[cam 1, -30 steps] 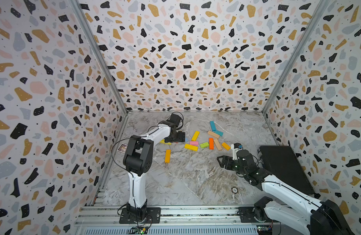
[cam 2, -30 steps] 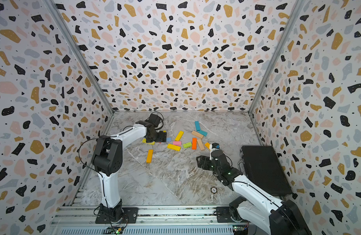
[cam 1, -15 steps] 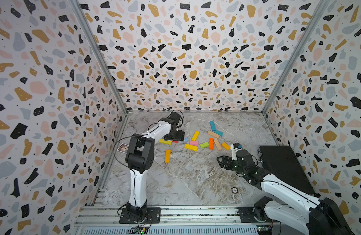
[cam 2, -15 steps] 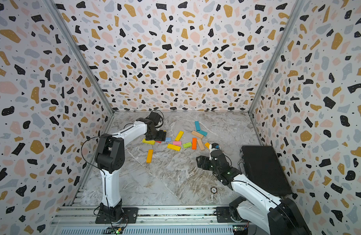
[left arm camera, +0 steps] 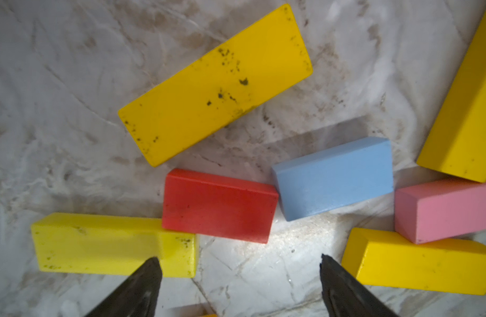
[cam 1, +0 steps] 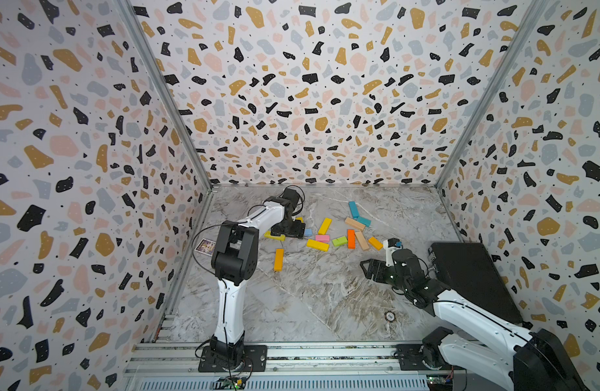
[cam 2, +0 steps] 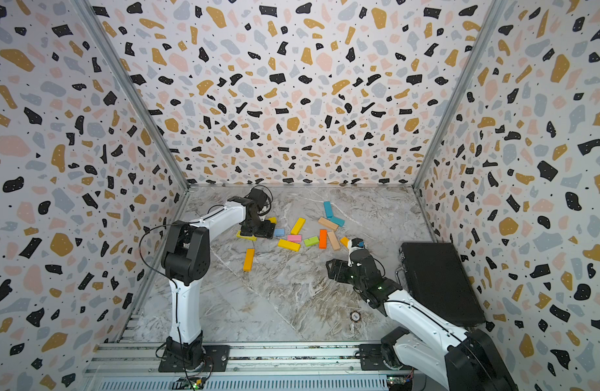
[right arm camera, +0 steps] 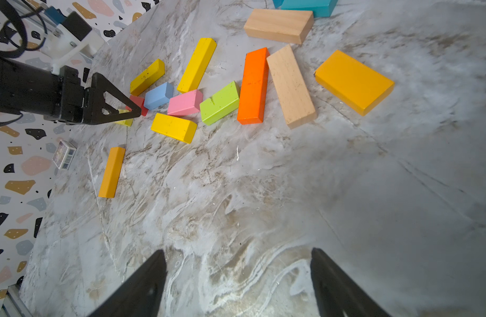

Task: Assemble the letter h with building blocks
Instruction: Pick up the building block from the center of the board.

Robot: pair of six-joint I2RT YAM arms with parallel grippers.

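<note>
A barcode was seen on the small printed cardboard box (right arm camera: 64,154); left fingers (left arm camera: 143,285), near the red rectangular wooden block (left arm camera: 219,205), and right fingers (right arm camera: 143,285) were spread.

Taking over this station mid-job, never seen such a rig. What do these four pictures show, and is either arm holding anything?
Two white robot arms stand at the near edge of a marble table, each ending in a two-fingered pincer. The two wide pictures come from one overhead stereo camera and show nearly the same scene. The two close-ups come from cameras on the wrists, looking past the black fingertips. The left pincer is open above a red block, a blue block and a yellow block; it holds nothing. The right pincer is open and empty over bare table. The building blocks lie scattered flat, not yet forming an h. A small printed card lies beside the left arm, a black case beside the right.
</note>
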